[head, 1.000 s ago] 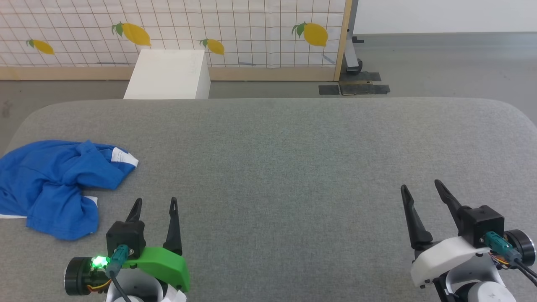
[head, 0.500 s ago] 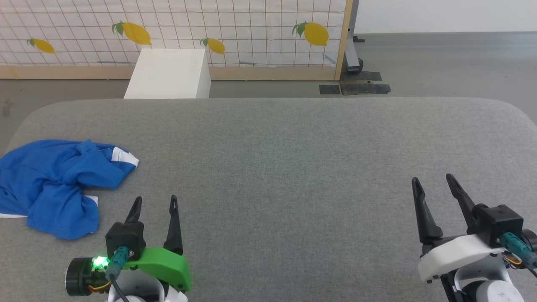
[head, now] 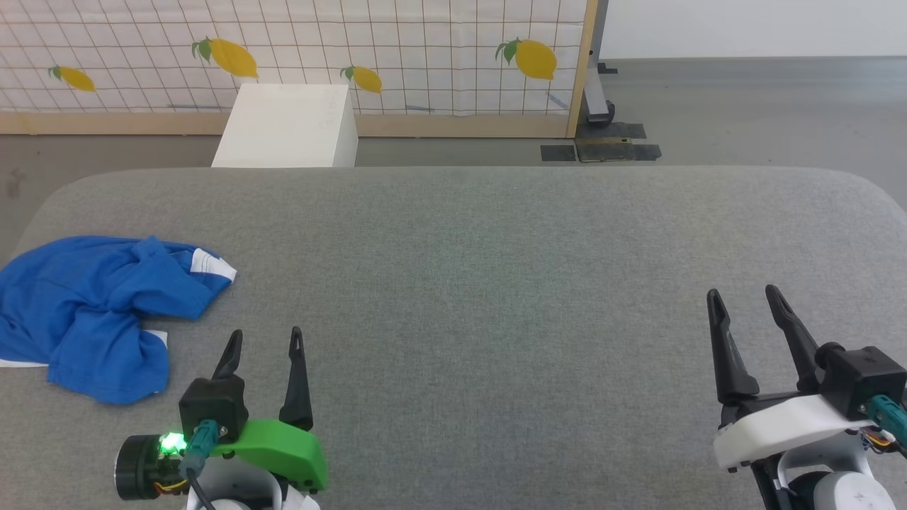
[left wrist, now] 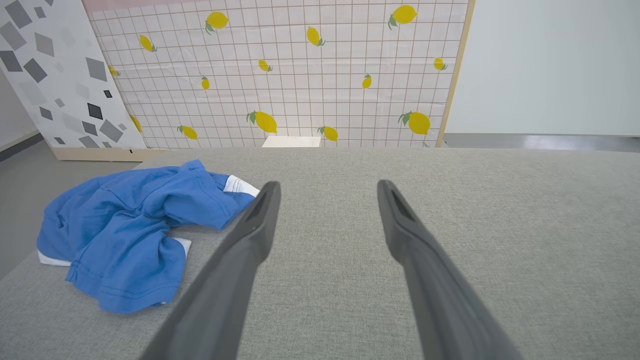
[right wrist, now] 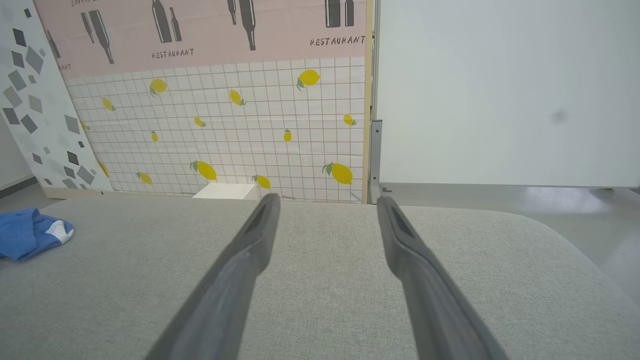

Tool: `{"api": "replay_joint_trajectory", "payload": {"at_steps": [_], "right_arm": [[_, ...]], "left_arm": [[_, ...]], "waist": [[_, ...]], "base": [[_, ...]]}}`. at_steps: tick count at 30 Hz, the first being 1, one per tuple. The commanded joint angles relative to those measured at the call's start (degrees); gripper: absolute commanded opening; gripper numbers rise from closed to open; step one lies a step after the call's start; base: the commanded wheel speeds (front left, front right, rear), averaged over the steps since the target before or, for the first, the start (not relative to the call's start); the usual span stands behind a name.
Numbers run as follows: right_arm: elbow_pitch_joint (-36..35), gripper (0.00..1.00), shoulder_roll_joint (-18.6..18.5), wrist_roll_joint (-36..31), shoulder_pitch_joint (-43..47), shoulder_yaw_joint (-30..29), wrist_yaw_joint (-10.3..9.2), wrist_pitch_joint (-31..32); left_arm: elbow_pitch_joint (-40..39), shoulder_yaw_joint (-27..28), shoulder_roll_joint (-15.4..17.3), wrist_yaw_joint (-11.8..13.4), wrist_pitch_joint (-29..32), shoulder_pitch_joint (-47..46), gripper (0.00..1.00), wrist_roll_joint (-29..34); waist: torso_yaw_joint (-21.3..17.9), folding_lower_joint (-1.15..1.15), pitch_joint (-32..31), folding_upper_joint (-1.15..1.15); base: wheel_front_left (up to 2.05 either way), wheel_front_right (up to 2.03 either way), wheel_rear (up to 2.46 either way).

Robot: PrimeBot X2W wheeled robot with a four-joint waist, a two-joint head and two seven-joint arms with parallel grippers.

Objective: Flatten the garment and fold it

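Risking a bad start, the crumpled royal-blue soft fabric shorts with white trim (head: 85, 312) are lying bunched at the left edge of the grey cloth-covered worktop (head: 496, 283). A pinch on that thick wad could be catching several layers at once and dragging the heap over the edge instead of spreading it. Nearest, the green-shelled left end effector (head: 266, 331) is pointing forward just beside the shorts, its two long dark fingers (left wrist: 240, 265) standing wide apart and gripping nothing. The white-shelled right end effector (head: 741, 290) is sitting well apart at the right, equally spread and empty. Beyond the worktop, a white box (head: 287, 124) is standing before a lemon-printed grid screen (head: 425, 42).
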Motion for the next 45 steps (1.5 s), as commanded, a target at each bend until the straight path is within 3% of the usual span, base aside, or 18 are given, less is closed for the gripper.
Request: {"api": "replay_joint_trajectory", "payload": {"at_steps": [1,45], "right_arm": [[-0.54,1.0,0.04,0.64,0.8,-0.21,-0.03,-0.66],[-0.55,1.0,0.09,4.49,3.02,-1.05,-0.06,-5.88]], "left_arm": [[0.25,-0.09,-0.09,0.39,-0.61,-0.69,1.0,-0.67],[0.69,-2.12,-0.18,4.01,-5.8,-0.81,1.0,-1.4]], "waist": [[0.02,0.0,-0.04,0.0],[0.78,0.0,-0.64,0.0]], "base": [[0.0,0.0,0.0],[0.0,0.0,0.0]]}}
